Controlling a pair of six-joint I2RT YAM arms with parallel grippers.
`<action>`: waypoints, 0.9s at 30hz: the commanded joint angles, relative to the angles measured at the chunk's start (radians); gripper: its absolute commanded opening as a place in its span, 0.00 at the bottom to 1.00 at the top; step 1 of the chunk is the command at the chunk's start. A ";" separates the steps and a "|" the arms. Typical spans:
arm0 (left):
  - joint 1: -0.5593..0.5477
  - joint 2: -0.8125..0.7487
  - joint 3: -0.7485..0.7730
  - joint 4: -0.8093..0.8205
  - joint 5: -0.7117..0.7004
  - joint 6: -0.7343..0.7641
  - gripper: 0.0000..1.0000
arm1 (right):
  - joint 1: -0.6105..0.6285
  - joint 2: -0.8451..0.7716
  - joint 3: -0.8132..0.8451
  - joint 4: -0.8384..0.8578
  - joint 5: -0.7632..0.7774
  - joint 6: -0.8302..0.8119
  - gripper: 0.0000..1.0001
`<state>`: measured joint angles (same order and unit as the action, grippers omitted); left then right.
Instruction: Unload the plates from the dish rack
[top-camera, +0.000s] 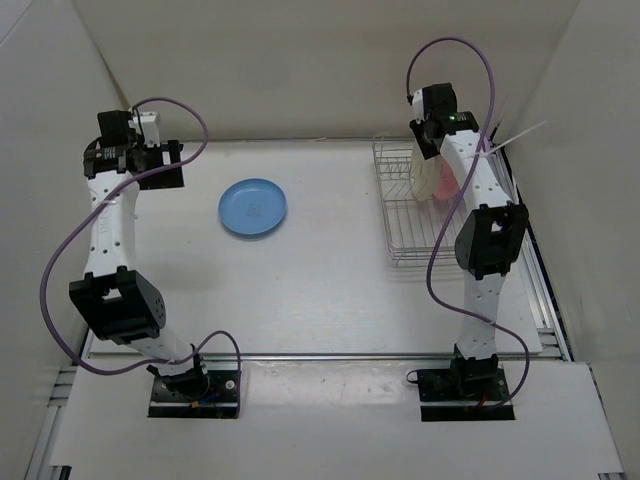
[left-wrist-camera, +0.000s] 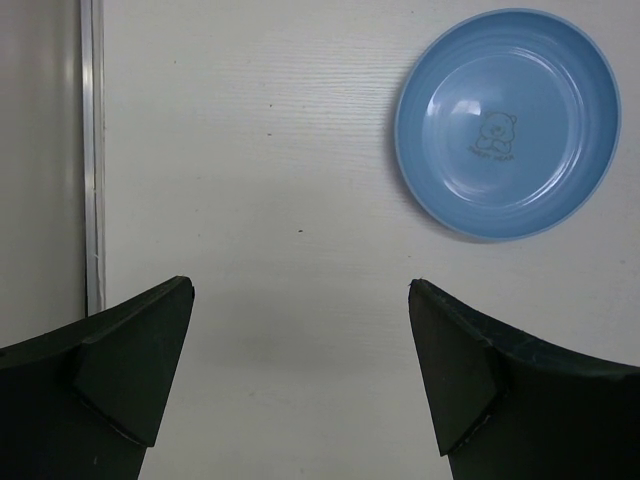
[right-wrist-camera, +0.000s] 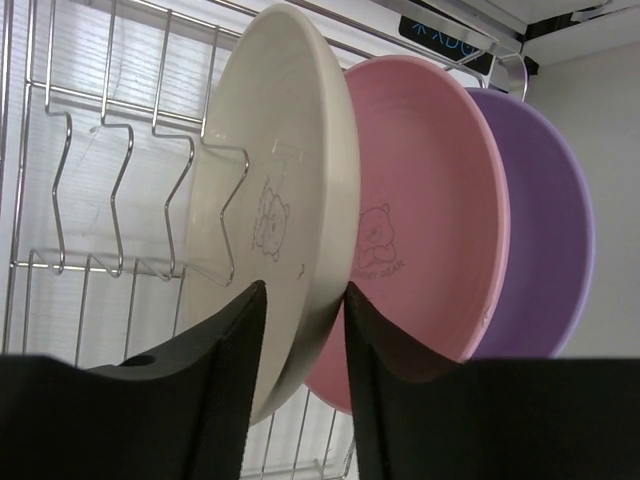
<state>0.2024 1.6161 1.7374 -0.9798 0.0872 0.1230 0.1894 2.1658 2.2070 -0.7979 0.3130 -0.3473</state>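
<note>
The light blue plate (top-camera: 252, 208) lies flat on the table left of centre; it also shows in the left wrist view (left-wrist-camera: 508, 122). My left gripper (left-wrist-camera: 300, 290) is open and empty above bare table, left of that plate. The dish rack (top-camera: 405, 215) stands at the right. In it the cream-white plate (right-wrist-camera: 285, 170), the pink plate (right-wrist-camera: 430, 200) and the purple plate (right-wrist-camera: 545, 230) stand on edge, side by side. My right gripper (right-wrist-camera: 303, 295) is closing on the cream-white plate's lower rim, one finger in front, one between it and the pink plate.
Empty wire slots (right-wrist-camera: 60, 200) of the rack lie left of the cream-white plate. A metal strip (left-wrist-camera: 92, 150) marks the table's left edge. White walls enclose the table on three sides. Purple cables loop from both arms.
</note>
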 joint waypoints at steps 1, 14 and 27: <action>0.011 -0.062 -0.012 -0.002 0.011 -0.003 1.00 | -0.002 0.012 0.045 0.019 0.020 0.013 0.40; 0.029 -0.062 -0.012 0.007 0.032 -0.013 1.00 | 0.016 -0.021 -0.055 0.091 0.212 0.045 0.20; 0.057 -0.062 -0.030 0.026 0.069 -0.013 1.00 | 0.067 -0.049 -0.116 0.181 0.392 0.024 0.00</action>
<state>0.2535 1.6135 1.7191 -0.9665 0.1257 0.1150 0.2382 2.1662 2.1231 -0.6567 0.6456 -0.2928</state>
